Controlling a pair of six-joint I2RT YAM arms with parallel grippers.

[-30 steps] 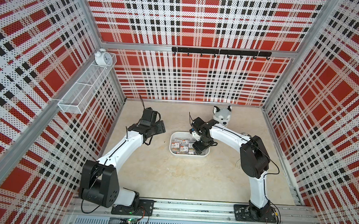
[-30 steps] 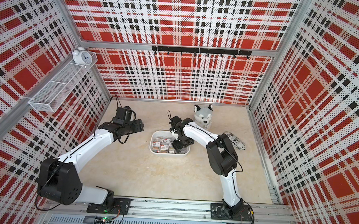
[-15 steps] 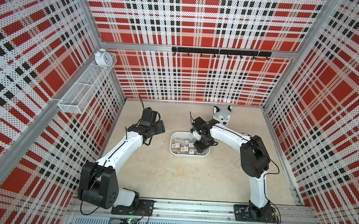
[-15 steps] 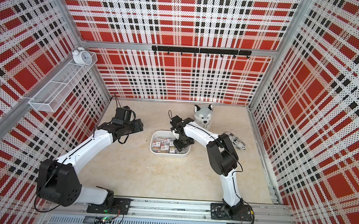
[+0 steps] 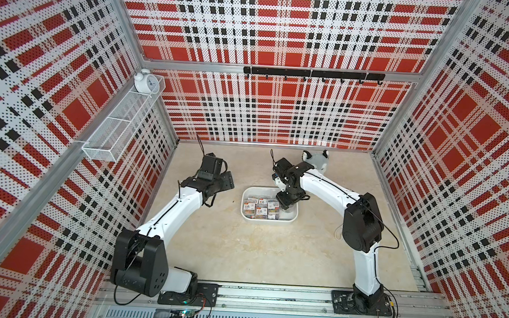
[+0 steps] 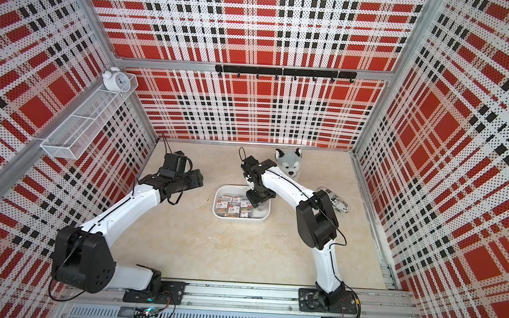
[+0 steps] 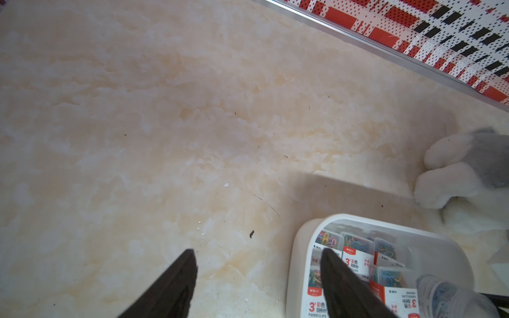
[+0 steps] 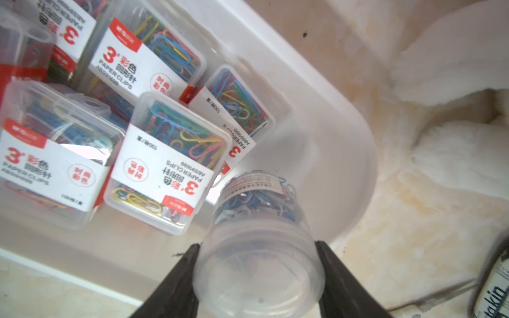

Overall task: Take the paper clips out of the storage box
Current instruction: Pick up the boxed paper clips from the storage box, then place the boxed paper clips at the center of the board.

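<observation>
The storage box (image 5: pixel 268 221) (image 6: pixel 218 194) is a shallow white tub in the middle of the floor. It holds several clear cases of coloured paper clips (image 5: pixel 259 207) (image 6: pixel 232 205) (image 8: pixel 165 162) (image 7: pixel 355 256). My right gripper (image 5: pixel 286 205) (image 6: pixel 258 204) (image 8: pixel 257 245) reaches down into the box's right end and is shut on a round clear tub of clips (image 8: pixel 259 220) (image 7: pixel 438 294). One black finger presses each side of the tub near its lid. My left gripper (image 5: pixel 229 179) (image 6: pixel 199 179) (image 7: pixel 257 252) hangs open and empty, above the floor to the left of the box.
A grey and white plush dog (image 5: pixel 318 160) (image 6: pixel 289 165) (image 8: pixel 454 68) sits just behind the box. A small labelled object (image 6: pixel 337 202) lies on the floor to the right. High on the left wall hangs a wire-mesh basket (image 5: pixel 122 121) with a white alarm clock (image 5: pixel 144 82).
My right gripper's jaws have closed onto the round tub in the box. The left arm has hardly moved.
</observation>
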